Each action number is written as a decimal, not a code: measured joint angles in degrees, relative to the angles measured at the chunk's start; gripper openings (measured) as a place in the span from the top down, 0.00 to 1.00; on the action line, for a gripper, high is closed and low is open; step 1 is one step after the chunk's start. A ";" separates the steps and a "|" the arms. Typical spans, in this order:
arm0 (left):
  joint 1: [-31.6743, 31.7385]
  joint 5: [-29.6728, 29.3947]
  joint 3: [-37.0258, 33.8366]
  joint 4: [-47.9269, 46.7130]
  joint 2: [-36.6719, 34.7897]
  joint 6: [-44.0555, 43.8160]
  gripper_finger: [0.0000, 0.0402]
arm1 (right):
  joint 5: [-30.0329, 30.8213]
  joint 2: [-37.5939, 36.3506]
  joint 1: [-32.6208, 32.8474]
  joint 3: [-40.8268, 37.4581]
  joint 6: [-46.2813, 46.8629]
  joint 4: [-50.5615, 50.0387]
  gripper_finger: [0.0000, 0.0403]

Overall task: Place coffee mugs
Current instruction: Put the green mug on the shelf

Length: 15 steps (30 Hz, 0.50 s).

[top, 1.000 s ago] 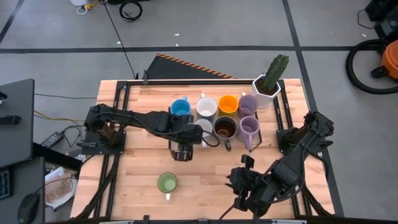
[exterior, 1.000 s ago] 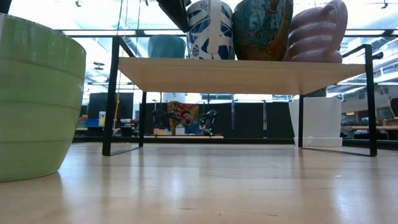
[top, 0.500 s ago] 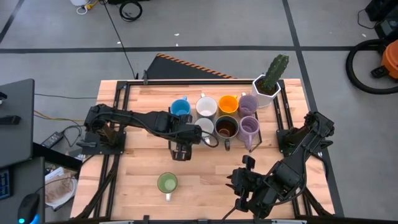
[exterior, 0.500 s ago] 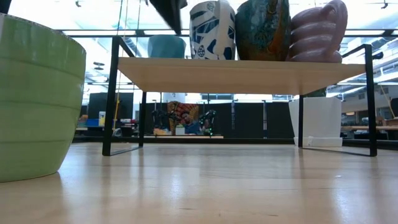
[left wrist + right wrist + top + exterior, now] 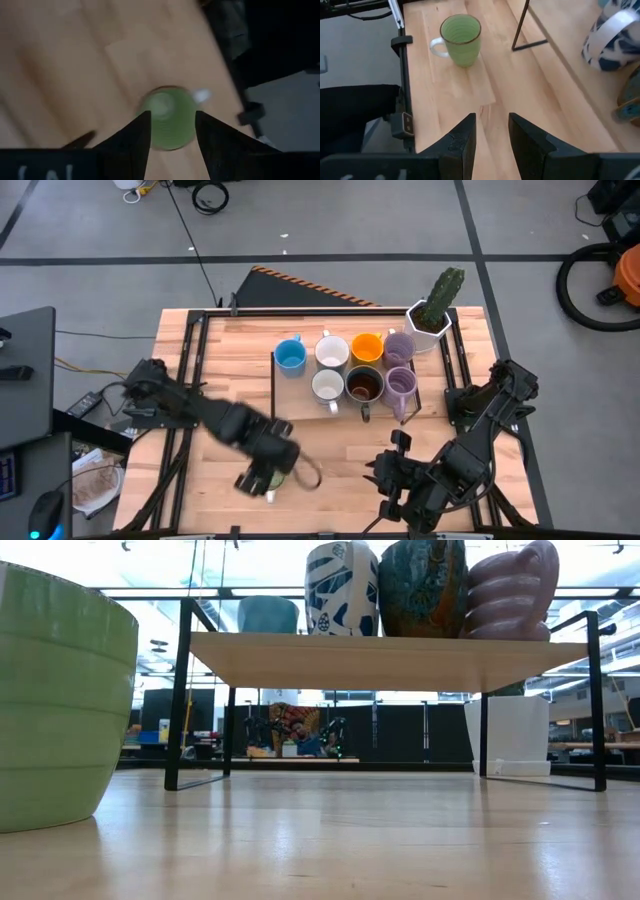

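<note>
Green mug upright on bare desk, near front edge, directly below left end effector, partly hidden by it from above. In left wrist view, mug rim between the two dark fingers, fingers spread to either side, no contact visible: released, not grasping. Same mug in right wrist view, white handle twd desk edge, well ahead of right end effector; looms large at near left in low view. Right end effector high over front-right of desk, well apart from green mug, fingers parted w/ a gap, nothing between them, released. Other seven mugs behind left end effector, on raised shelf w/ black frame: blue mug, white mug, orange mug, lilac mug in back row; second white mug, dark brown mug, second lilac mug in front row. All upright, close together. White hexagonal pot w/ cactus at far-right corner, just beside back lilac mug. Low view: patterned, brownish and lilac mugs on shelf top, bare desk under it.
</note>
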 joint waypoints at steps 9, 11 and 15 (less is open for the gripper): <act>-11.36 -9.89 -5.10 9.80 0.03 -13.97 0.60 | 3.05 0.00 0.46 -0.01 -2.46 0.15 0.70; -12.93 -13.32 -7.28 10.73 0.09 -16.38 0.60 | 3.46 0.00 0.47 -0.02 -2.57 0.15 0.70; -14.53 -20.29 -10.59 11.42 0.09 -25.52 0.60 | 3.48 0.00 0.46 0.00 -3.43 0.15 0.70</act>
